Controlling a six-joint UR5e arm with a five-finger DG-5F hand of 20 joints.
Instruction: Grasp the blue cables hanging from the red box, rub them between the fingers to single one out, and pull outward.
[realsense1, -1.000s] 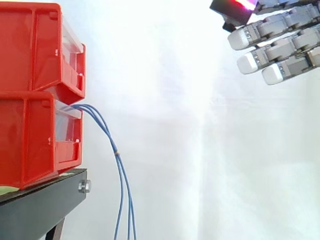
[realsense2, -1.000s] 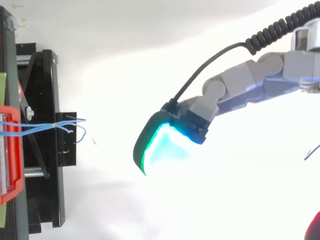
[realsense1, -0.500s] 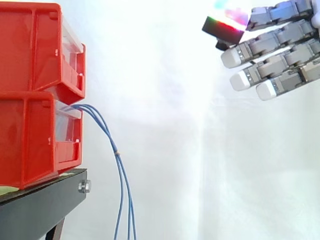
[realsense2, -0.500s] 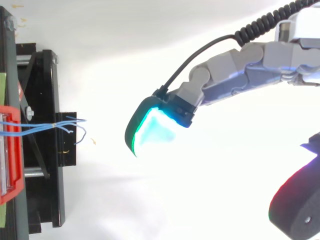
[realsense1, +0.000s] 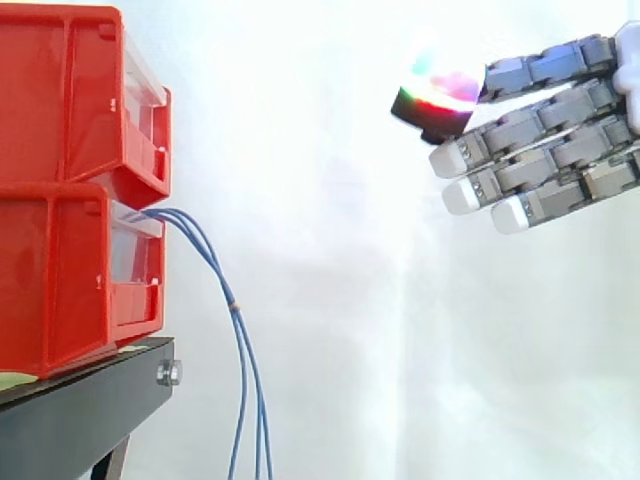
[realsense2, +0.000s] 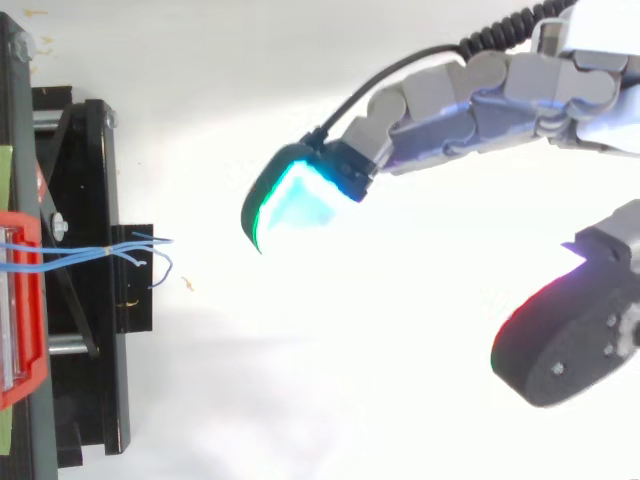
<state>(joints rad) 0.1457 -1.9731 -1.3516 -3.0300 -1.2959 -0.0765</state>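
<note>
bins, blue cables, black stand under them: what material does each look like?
Bins: moulded plastic by the look, glossy red with clear fronts; rounded edges catch soft highlights. Cables: thin wire in smooth blue sheathing, likely plastic; they hang in limp curves, core hidden. Stand: probably coated metal, matte black, flat plate edge with a bright bolt through it.

The blue cables (realsense1: 234, 305) are several thin strands. They exit the front opening of the lower red box (realsense1: 60, 285), which carries the upper red box (realsense1: 70, 100) stacked on it. The strands arc outward, then hang freely downward, joined partway by a small band. From above, their ends splay apart.
</note>
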